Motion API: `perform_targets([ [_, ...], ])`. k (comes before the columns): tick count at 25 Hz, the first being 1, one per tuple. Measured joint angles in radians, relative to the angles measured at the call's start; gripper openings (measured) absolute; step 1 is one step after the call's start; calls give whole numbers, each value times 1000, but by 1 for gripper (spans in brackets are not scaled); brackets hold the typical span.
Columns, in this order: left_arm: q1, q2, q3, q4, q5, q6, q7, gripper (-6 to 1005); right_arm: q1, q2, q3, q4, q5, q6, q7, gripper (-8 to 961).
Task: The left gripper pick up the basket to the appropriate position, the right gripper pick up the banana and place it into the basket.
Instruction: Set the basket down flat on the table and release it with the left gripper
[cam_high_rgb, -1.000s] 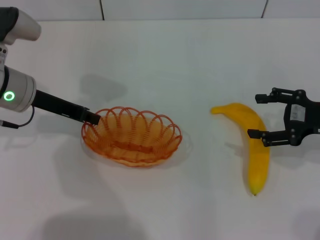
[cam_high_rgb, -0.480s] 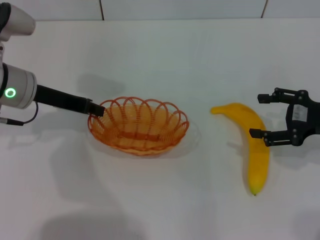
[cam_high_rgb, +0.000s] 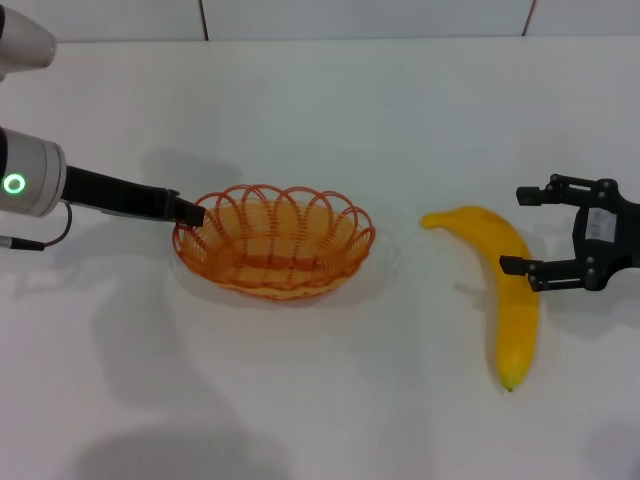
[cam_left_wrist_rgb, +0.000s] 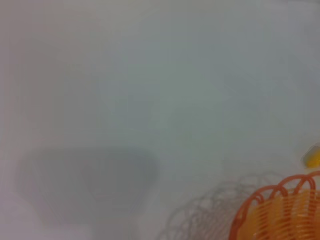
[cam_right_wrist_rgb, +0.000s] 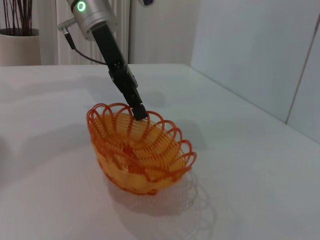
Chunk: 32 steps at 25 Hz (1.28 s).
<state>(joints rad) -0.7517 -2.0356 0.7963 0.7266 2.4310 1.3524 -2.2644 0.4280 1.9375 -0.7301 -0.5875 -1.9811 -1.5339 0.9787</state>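
Note:
The orange wire basket (cam_high_rgb: 275, 243) hangs a little above the white table, tilted, with its shadow beneath it. My left gripper (cam_high_rgb: 190, 212) is shut on the basket's left rim. The right wrist view shows the same grip (cam_right_wrist_rgb: 140, 112) on the basket (cam_right_wrist_rgb: 142, 157). The left wrist view shows only part of the basket (cam_left_wrist_rgb: 280, 212) and a bit of the banana (cam_left_wrist_rgb: 312, 158). The yellow banana (cam_high_rgb: 516, 310) lies on the table at the right. My right gripper (cam_high_rgb: 514, 230) is open at the banana's upper part, with one fingertip over it.
The white table (cam_high_rgb: 330, 400) runs to a wall at the back. In the right wrist view, a potted plant (cam_right_wrist_rgb: 20, 35) and a radiator stand beyond the table's far edge.
The left gripper has lifted the basket and carried it a little to the right and toward the back of the table. The right gripper and banana have barely moved.

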Motion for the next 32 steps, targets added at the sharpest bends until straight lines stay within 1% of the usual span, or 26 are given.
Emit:
perform_targets([
  [10, -4, 0, 0, -1, 0, 0, -14, 55, 0, 0, 0, 0, -1, 0, 0, 890],
  [15, -7, 0, 8, -1, 1, 6, -15, 228, 0, 0, 0, 1, -1, 0, -1, 891],
  [32, -6, -4, 13, -4, 0, 90, 15, 250, -2, 1, 0, 2, -1, 0, -4, 890],
])
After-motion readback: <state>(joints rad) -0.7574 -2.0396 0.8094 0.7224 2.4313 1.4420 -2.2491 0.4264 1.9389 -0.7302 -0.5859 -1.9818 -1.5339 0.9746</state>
